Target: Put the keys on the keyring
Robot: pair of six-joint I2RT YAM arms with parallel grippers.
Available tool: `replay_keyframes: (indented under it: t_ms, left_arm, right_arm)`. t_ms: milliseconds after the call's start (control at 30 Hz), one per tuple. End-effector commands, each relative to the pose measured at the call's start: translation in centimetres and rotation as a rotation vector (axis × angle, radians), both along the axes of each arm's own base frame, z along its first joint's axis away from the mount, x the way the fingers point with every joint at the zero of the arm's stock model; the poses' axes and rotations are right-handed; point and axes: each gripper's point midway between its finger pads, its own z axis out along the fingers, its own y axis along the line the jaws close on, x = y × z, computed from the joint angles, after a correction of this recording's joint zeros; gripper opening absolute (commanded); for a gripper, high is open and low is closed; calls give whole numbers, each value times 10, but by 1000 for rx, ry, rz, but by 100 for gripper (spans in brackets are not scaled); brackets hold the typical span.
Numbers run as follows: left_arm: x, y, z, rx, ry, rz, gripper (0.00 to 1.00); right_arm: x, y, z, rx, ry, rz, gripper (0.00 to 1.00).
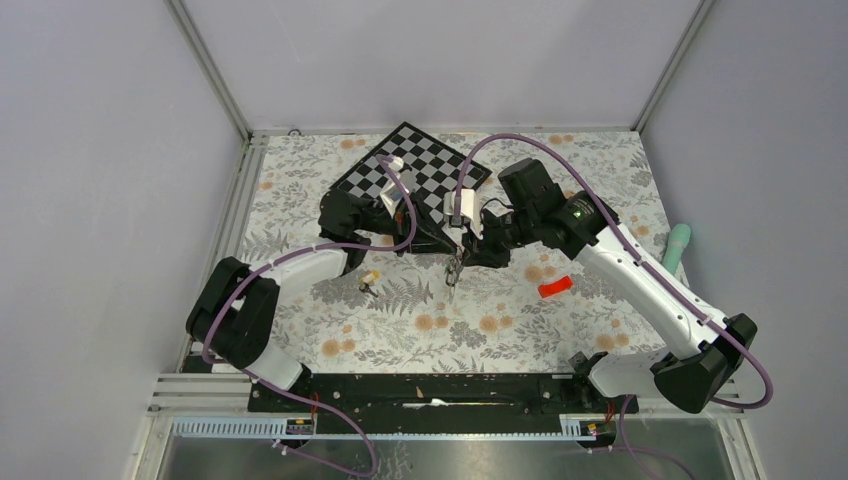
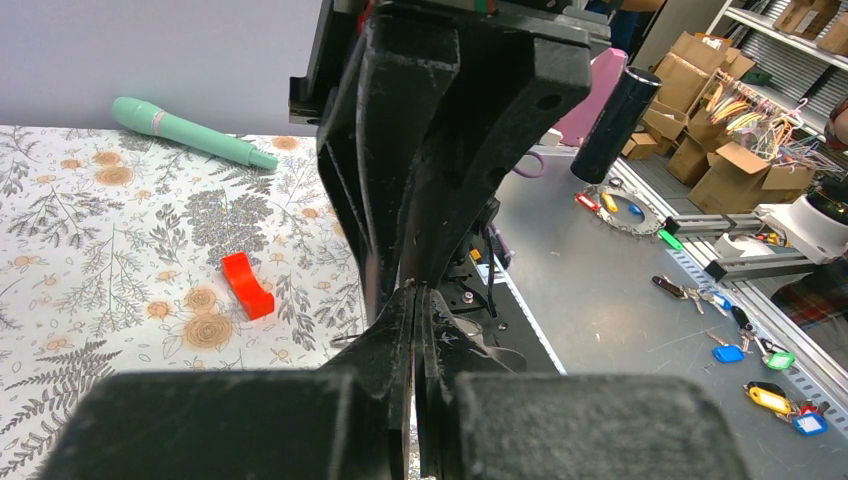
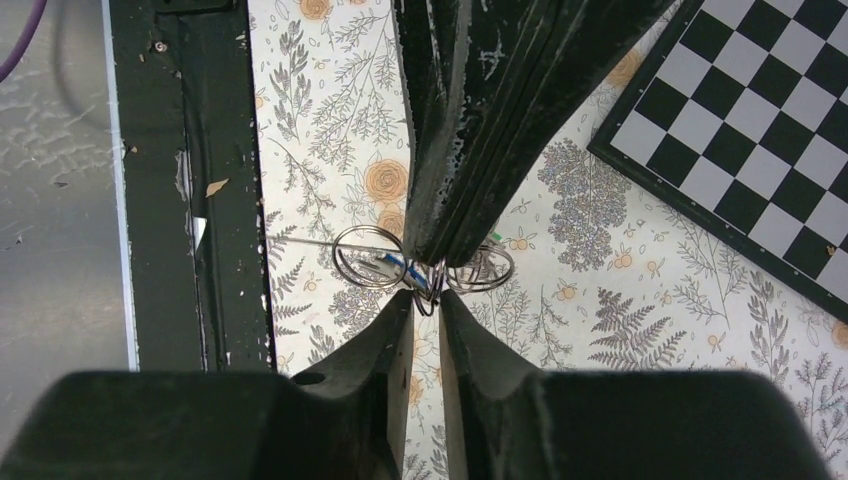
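Squarely between left hand point(image 3: 437, 255) and right hand point(image 3: 427, 315): the keyring point(image 3: 340, 265).

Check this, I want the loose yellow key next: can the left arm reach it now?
Probably yes: nothing covers the yellow key, but the left gripper is shut on the keyring.

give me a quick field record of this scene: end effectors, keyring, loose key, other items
left end effector: shut on the keyring
right end effector: jaws slightly apart around a keyring loop
loose key: yellow tag, lying on the floral cloth
other items: checkerboard, red piece, mint cylinder
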Motion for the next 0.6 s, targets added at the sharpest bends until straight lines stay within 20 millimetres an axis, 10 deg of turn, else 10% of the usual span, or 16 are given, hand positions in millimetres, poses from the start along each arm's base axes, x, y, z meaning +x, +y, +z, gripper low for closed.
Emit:
replay_keyframes:
  t_ms: [0, 567]
  left_arm:
    - [-3, 2, 3, -24, -51, -5, 0]
    - [-19, 1, 11, -53, -60, -38, 0]
  right_arm:
    - [-5, 1, 14, 33, -27, 28, 18]
    - [1, 14, 6, 52, 15, 31, 5]
